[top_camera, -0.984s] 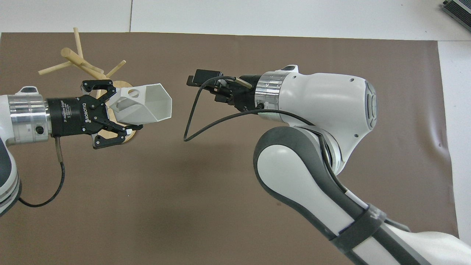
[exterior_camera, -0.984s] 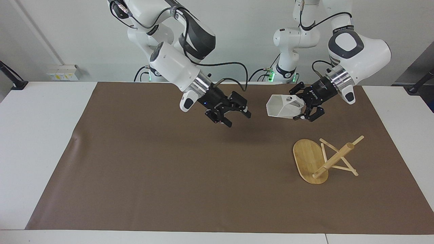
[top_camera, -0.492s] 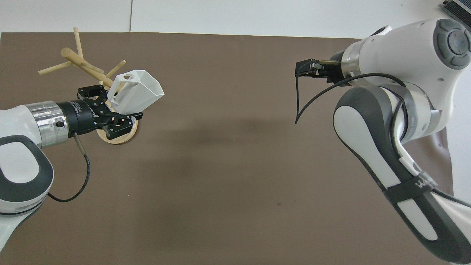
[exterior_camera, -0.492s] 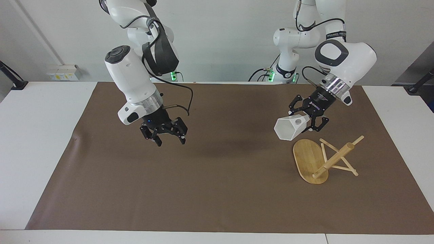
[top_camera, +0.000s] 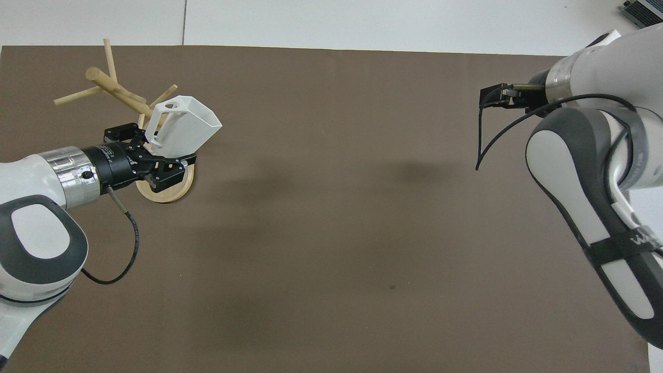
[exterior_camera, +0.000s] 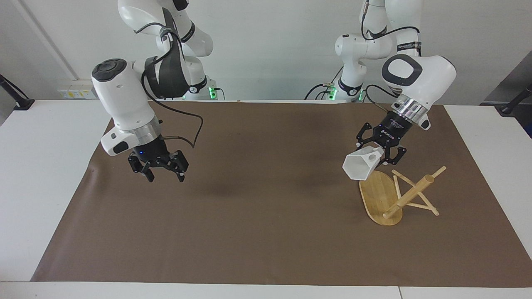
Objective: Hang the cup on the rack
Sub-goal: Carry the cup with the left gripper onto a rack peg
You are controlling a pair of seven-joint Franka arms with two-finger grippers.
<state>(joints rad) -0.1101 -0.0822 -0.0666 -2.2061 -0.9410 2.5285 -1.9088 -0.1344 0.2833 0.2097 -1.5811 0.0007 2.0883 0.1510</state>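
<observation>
The small white faceted cup held nothing that could be seen; it hung tilted in the left gripper, clenched on its handle end, over the oval base of the light bamboo rack at the left arm's end of the brown mat. A second before, it was higher and clear of the base. The right gripper, fingers spread and empty, had withdrawn from mid-table toward the right arm's end.

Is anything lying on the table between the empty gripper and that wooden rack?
No. Between the right gripper and the rack, the facing view shows only bare brown mat.
</observation>
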